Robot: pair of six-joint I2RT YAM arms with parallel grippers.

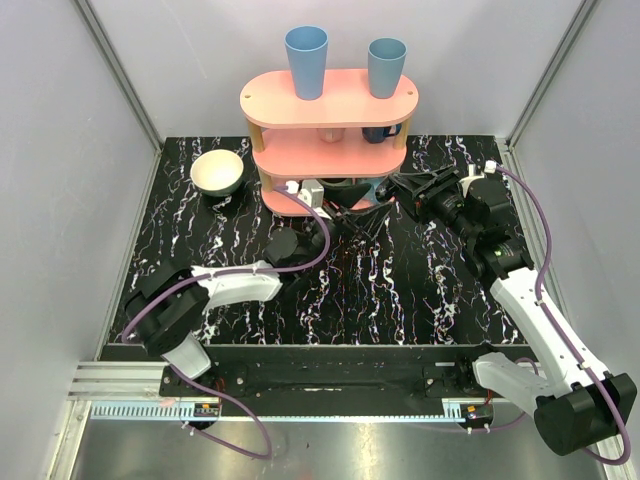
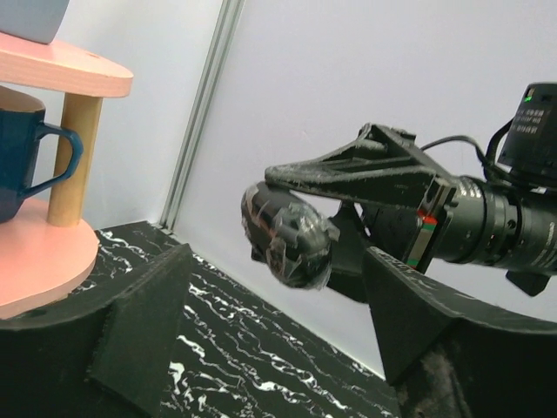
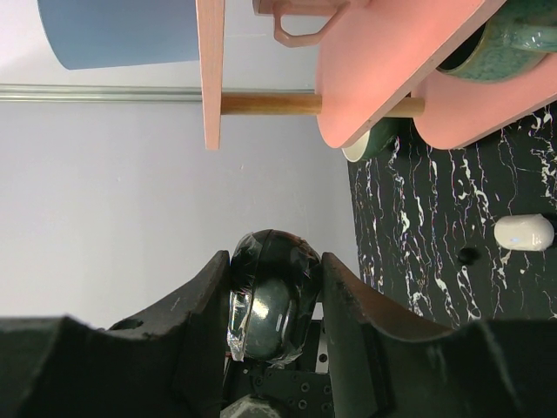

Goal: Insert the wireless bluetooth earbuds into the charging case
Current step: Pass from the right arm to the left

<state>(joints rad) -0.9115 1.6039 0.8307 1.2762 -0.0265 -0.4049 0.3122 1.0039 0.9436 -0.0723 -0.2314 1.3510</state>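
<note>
Now, left end effector (image 2: pixel 278 254) apart, right end effector (image 3: pixel 274 261) clamping dark ball (image 3: pixel 270 309) — shelf (image 3: pixel 374 61) close

**Item count; positions rel. to pink shelf** (image 1: pixel 330 100) (×1, 3 tiers).
- Blue cups ×2: one (image 1: pixel 306 62), other (image 1: pixel 386 66), both on top tier.
- Mugs ×3 seen: pink mug (image 3: pixel 296 22) and navy mug (image 2: pixel 22 161) on mid tier; green mug (image 3: pixel 509 43) on btm tier.
- Cream bowl (image 1: pixel 217 172) ×1, on table left of shelf.
- Charging case (image 3: pixel 524 232) ×1, on table nr shelf foot.
- Film-wrapped dark ball (image 3: pixel 270 300) ×1, by shelf's right end.
- Robot arms ×2: left arm (image 1: pixel 235 285), right arm (image 1: pixel 535 305), in front of shelf.
</note>
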